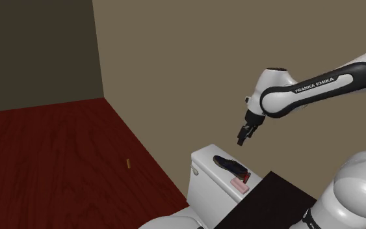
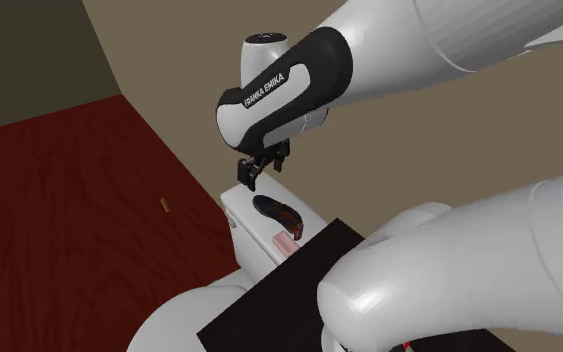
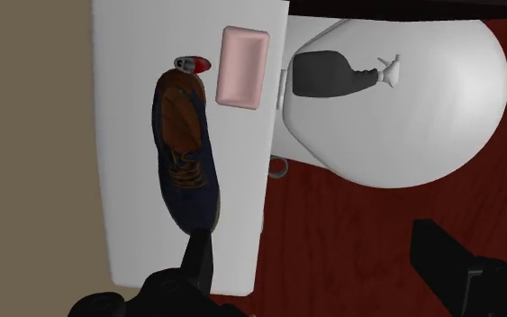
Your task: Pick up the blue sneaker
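- The blue sneaker (image 1: 230, 166) (image 2: 277, 211) (image 3: 185, 153), with a brown inside and brown laces, lay flat on top of a white toilet tank (image 1: 204, 185) (image 2: 241, 228) (image 3: 125, 135), running along the tank's length.
- A small red and white thing (image 3: 193, 64) sat right at one end of the shoe; I could not tell what it was.
- A pink bar (image 1: 240, 185) (image 2: 285, 243) (image 3: 242, 66) lay just beside that same end, nearer the tank's front edge and apart from the shoe.
- The gripper (image 1: 242, 138) (image 2: 251, 178) (image 3: 312, 239) hung in the air above the tank, clear of the shoe, with its fingers spread wide and nothing between them.
- In the wrist view, one finger (image 3: 199, 257) lined up with the shoe's near end.
- In front of the tank was the white rounded toilet lid (image 3: 404, 99), with a dark spray bottle on it.
- The stand's dark box (image 1: 269, 198) (image 2: 269, 305) stood close against the toilet.
- The floor (image 1: 45, 169) (image 2: 59, 200) was dark red wood, and a small tan thing (image 1: 129, 163) (image 2: 165, 206) lay on it, well away from the toilet.
- A beige wall (image 1: 175, 65) (image 2: 169, 60) ran behind the tank and met a darker olive wall (image 1: 38, 45) at the corner.
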Motion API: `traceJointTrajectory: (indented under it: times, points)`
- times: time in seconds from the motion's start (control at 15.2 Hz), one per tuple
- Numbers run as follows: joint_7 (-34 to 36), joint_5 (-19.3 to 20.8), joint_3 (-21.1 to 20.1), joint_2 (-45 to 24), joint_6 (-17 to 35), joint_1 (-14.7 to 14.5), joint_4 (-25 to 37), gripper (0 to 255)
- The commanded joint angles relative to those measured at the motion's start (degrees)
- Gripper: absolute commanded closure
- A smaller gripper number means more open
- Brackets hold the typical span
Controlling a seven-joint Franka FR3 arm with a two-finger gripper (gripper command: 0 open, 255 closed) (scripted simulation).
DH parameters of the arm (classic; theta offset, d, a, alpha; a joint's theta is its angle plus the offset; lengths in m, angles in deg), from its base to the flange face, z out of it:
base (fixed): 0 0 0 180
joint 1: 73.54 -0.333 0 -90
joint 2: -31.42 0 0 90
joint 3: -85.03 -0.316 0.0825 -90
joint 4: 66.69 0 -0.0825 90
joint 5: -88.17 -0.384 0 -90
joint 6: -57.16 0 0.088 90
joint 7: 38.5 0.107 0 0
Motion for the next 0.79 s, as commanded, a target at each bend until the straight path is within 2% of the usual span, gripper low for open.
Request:
traceJointTrajectory:
  times: [0.0,0.46,0.59,0.73]
  points:
    - [-0.49,0.39,0.93,-4.64,5.59,0.76,-0.59,0]
    - [-3.76,-0.75,4.68,-22.58,23.35,2.18,0.3,0]
    - [-6.08,-3.15,5.71,-28.2,27.96,2.02,1.46,0]
    - [-9.94,-7.66,5.79,-33.88,32.16,2.29,3.04,0]
